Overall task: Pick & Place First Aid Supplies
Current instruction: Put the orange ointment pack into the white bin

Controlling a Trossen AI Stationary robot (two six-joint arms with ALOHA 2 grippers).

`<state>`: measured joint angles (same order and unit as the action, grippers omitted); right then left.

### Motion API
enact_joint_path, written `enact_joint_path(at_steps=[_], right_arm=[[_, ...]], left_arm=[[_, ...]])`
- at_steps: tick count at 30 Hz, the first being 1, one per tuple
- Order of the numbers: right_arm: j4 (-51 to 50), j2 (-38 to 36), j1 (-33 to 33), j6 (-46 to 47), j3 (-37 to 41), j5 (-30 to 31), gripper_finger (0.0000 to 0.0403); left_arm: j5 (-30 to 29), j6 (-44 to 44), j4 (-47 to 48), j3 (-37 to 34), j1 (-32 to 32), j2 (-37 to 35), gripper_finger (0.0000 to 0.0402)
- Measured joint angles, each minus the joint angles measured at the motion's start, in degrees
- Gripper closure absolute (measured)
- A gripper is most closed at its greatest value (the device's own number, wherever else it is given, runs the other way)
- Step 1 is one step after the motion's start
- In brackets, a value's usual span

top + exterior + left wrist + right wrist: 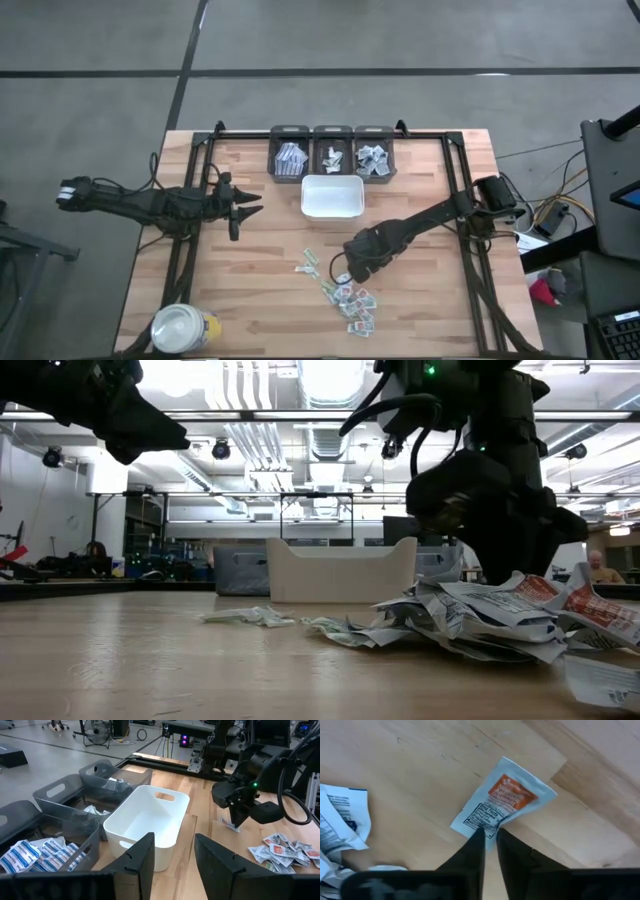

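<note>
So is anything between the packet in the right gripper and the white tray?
Nothing visible. The right gripper pinches the edge of an orange-labelled packet at the table surface, and bare wood lies between it and the white tray. The left gripper hangs open, off to the tray's side.

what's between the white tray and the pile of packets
Mostly bare wood, plus the right gripper pinching one packet and a stray packet, seen from the high view between the white tray and the pile.

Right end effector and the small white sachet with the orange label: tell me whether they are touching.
Touching. The right wrist view shows the right end effector with its two dark fingertips pinched on the edge of the small white sachet with the orange label.
</note>
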<state>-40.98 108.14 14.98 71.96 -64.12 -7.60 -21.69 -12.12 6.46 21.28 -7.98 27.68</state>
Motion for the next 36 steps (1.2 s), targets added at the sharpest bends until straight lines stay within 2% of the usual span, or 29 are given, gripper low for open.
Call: enact_joint_path(at_steps=[5,15,26,30,36], right_arm=[[-1.2,-0.2,0.0,-1.9,-0.3,0.1,0.0391],[-2.6,-2.0,0.0,-6.7,-0.1,0.3,0.0395],[-1.9,-10.9,-0.1,-15.0,-0.1,2.0,0.0395],[2.0,-14.1,-0.4,-20.3,-0.1,3.4,0.0395],[14.9,-17.8,-3.3,-33.4,-0.2,7.6,0.0395]], left_arm=[[0.0,0.2,0.0,0.0,0.0,0.0,0.0266],[0.0,0.7,0.0,0.0,0.0,0.0,0.0266],[0.0,0.9,0.0,0.0,0.0,0.0,0.0266],[-0.2,1.1,0.0,0.0,0.0,0.0,0.0266],[-0.3,1.1,-0.1,0.0,0.0,0.1,0.0266]])
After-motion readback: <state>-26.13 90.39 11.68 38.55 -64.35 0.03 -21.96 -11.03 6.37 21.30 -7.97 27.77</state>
